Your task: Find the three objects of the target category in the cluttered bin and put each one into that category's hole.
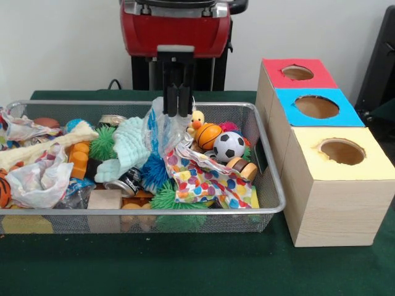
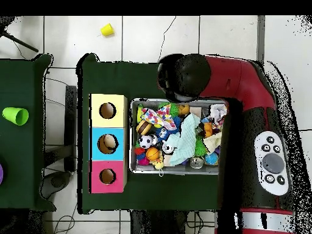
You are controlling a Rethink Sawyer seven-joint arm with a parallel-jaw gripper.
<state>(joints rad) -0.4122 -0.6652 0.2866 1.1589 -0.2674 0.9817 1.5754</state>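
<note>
The red and black arm comes straight down over the back of the wire mesh bin (image 1: 271,185), its end effector (image 1: 178,98) pointing vertically downward. The two black fingers (image 1: 171,100) stand side by side with almost no gap, pinched on the top of a clear plastic bag (image 1: 158,126) that rises from the clutter below them. In the overhead view the arm's dark joint is just off one long edge of the bin, so the end effector itself is hidden there.

Right of the bag lie a small orange basketball (image 1: 208,135), a soccer ball (image 1: 229,146) touching it, and a yellow duck (image 1: 197,119) just behind. A polka-dot cloth (image 1: 203,177) spreads in front, a light blue washcloth (image 1: 133,145) to the left.

Beside the bin on the green tabletop (image 1: 185,265) stands the wooden box with red hole (image 1: 297,73), blue hole (image 1: 316,106) and yellow hole (image 1: 342,151). The overhead view shows something tan inside the blue one.
</note>
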